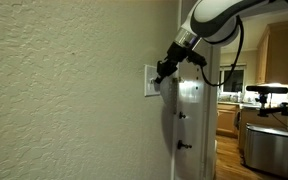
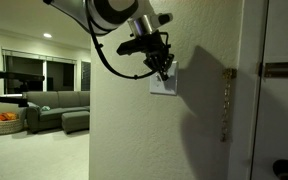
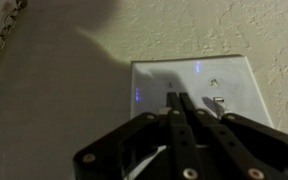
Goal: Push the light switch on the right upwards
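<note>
A white light switch plate is mounted on the textured wall. In the wrist view it has two toggles: the right one shows beside my fingers, the left one is hidden behind them. A small blue light glows on the plate's left side. My gripper is shut, fingertips pressed together against the plate over the left toggle. In both exterior views the gripper touches the plate.
A white door with a knob stands beside the plate; its latch edge is close by. A chain hangs at the wrist view's left. A kitchen and a sofa lie beyond.
</note>
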